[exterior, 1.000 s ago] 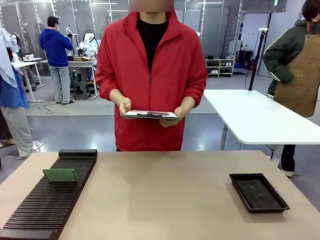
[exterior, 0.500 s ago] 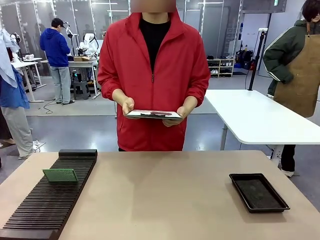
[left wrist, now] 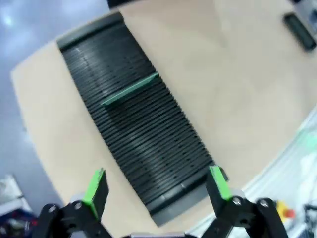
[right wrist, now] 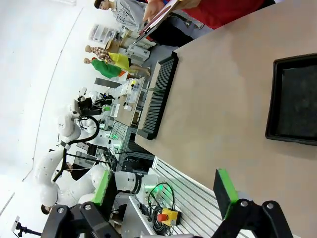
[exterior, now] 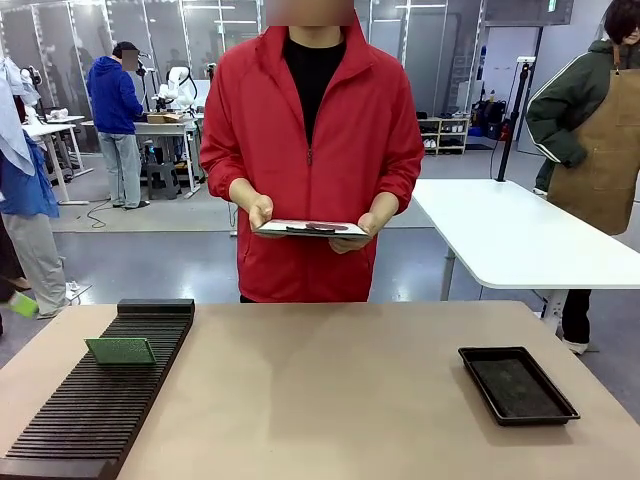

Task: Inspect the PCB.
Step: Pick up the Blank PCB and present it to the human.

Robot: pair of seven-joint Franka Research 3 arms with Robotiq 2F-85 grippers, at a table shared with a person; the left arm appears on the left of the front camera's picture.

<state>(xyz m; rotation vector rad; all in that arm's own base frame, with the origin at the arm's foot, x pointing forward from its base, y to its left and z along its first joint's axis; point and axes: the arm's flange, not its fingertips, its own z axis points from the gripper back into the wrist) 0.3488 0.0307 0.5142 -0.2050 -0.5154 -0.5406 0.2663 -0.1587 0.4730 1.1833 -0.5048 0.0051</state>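
Task looks like it's only at the start. The PCB (exterior: 120,350) stands on its edge in a slot of the black rack (exterior: 95,410), on the robot's left side of the bench (exterior: 330,400). Nothing touches it, so picking it up & looking it over is all left to do, I'd say.

The left claw (left wrist: 156,183) hangs high over the rack w/ its fingers spread wide & nothing btw them. The PCB is well ahead of it. The right claw (right wrist: 166,191) is spread wide too, nothing in it, up over the bench's near edge.

Other stuff: a black tray (exterior: 517,383) on the right side, well apart from the rack. A person in a red jacket stands at the far side & holds a white clipboard (exterior: 310,228) in both hands. Nothing sits in the way of the PCB, and the slots on both sides of it are free.
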